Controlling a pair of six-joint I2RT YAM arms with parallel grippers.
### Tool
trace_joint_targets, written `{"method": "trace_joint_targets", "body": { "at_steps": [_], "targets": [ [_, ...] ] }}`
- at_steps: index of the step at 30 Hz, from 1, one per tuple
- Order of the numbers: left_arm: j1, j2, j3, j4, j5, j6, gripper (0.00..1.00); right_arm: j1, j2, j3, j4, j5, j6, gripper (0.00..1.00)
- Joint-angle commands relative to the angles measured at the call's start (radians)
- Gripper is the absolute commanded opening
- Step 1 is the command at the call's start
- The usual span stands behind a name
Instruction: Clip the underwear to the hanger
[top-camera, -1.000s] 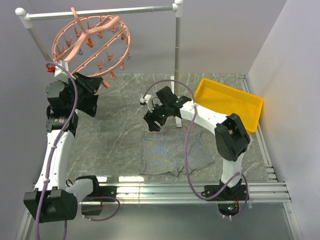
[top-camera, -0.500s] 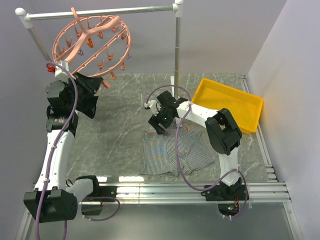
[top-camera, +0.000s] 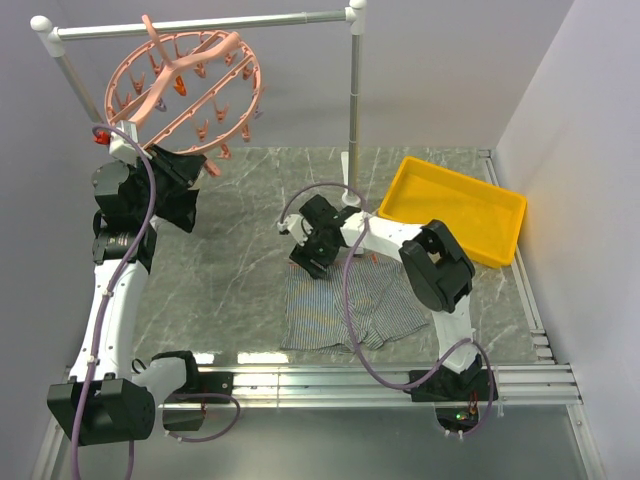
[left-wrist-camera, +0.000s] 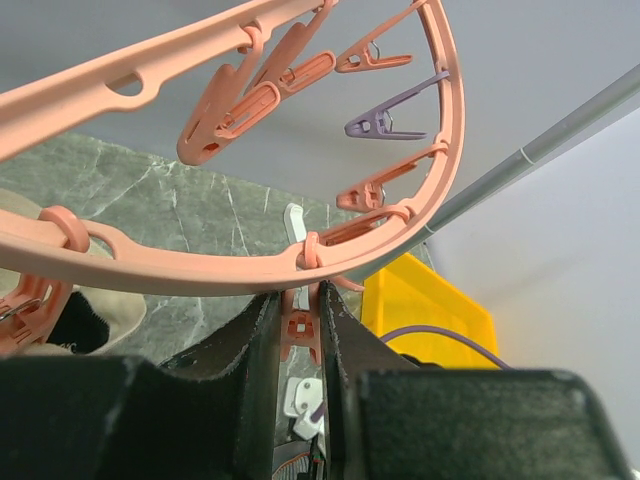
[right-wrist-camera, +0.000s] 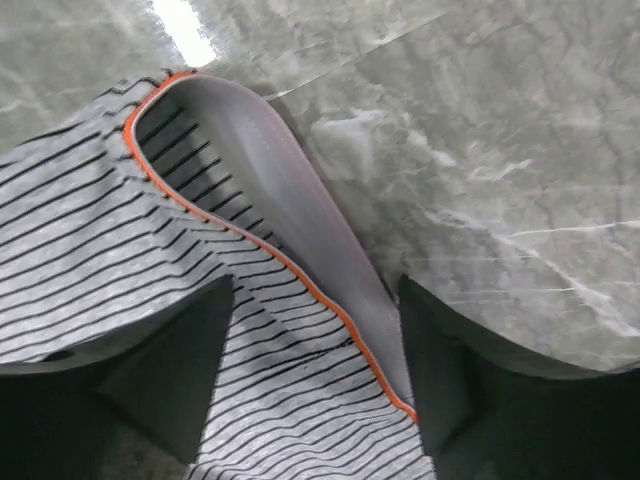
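1. Right arm: reaching forward and left from its base at the near edge, elbow raised, wrist pitching down. The right gripper (top-camera: 312, 256) (right-wrist-camera: 310, 385) is standing with jaws apart over the far left corner of the underwear; 1 finger is hovering over striped cloth, the other over bare marble, with the waistband (right-wrist-camera: 275, 180) running between them.

2. The underwear (top-camera: 340, 308) (right-wrist-camera: 90, 270): lying flat on the table in front of the right arm, waistband on the far side, its orange-edged rim curling up in the right wrist view.

3. Yellow tray (top-camera: 452, 205): sitting to the right and further back, well apart from the underwear.

4. Left arm: rising steeply along the left side. The left gripper (top-camera: 186, 178) (left-wrist-camera: 300, 335) is pinching a pink clip (left-wrist-camera: 300, 328) that is dangling from the ring's lower rim.

5. The hanger (top-camera: 185, 85) (left-wrist-camera: 240, 265): hanging tilted by its hook from the grey rail (top-camera: 200, 24), many clips dangling, 2 purple clips (left-wrist-camera: 385, 122) among them.

6. Surface and room: grey-green marble table (top-camera: 240, 270); pale walls are closing in the back and sides.
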Motion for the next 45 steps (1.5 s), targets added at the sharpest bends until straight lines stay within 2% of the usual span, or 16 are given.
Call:
{"method": "trace_joint_targets", "body": {
  "at_steps": [1, 2, 3, 5, 6, 8, 9, 10, 16, 25, 35, 45],
  "targets": [
    [-0.002, -0.021, 0.039, 0.068, 0.012, 0.017, 0.0, 0.019, 0.043, 0.02, -0.036, 0.052, 0.015, 0.72],
    [-0.002, -0.019, 0.039, 0.068, 0.012, 0.018, 0.0, 0.027, 0.043, 0.019, -0.037, 0.055, 0.015, 0.69],
    [-0.003, -0.019, 0.039, 0.068, 0.014, 0.017, 0.0, 0.03, 0.047, 0.016, -0.037, 0.068, 0.015, 0.6],
    [-0.002, -0.016, 0.039, 0.07, 0.014, 0.015, 0.0, 0.036, 0.06, 0.019, -0.047, 0.074, 0.017, 0.49],
    [-0.002, -0.013, 0.037, 0.073, 0.015, 0.012, 0.0, 0.039, 0.064, 0.023, -0.055, 0.077, 0.018, 0.35],
    [-0.003, -0.015, 0.036, 0.074, 0.017, 0.012, 0.0, 0.039, 0.064, 0.025, -0.055, 0.075, 0.017, 0.19],
    [-0.003, -0.013, 0.034, 0.076, 0.017, 0.011, 0.0, 0.037, 0.06, 0.02, -0.047, 0.078, 0.015, 0.04],
    [-0.002, -0.013, 0.036, 0.074, 0.018, 0.012, 0.0, 0.039, 0.055, 0.016, -0.04, 0.081, 0.015, 0.0],
    [-0.003, -0.018, 0.043, 0.05, 0.028, 0.023, 0.0, 0.037, -0.054, 0.048, 0.014, 0.072, 0.008, 0.0],
    [-0.002, -0.031, 0.043, 0.019, 0.041, 0.044, 0.0, 0.056, -0.135, 0.311, 0.0, 0.037, 0.081, 0.0],
    [-0.002, -0.019, 0.039, 0.014, 0.061, 0.058, 0.0, 0.093, -0.06, 0.581, -0.089, 0.034, 0.092, 0.0],
    [-0.002, -0.008, 0.036, 0.016, 0.081, 0.063, 0.0, 0.14, 0.034, 0.779, -0.175, 0.068, 0.075, 0.0]
  ]
}}
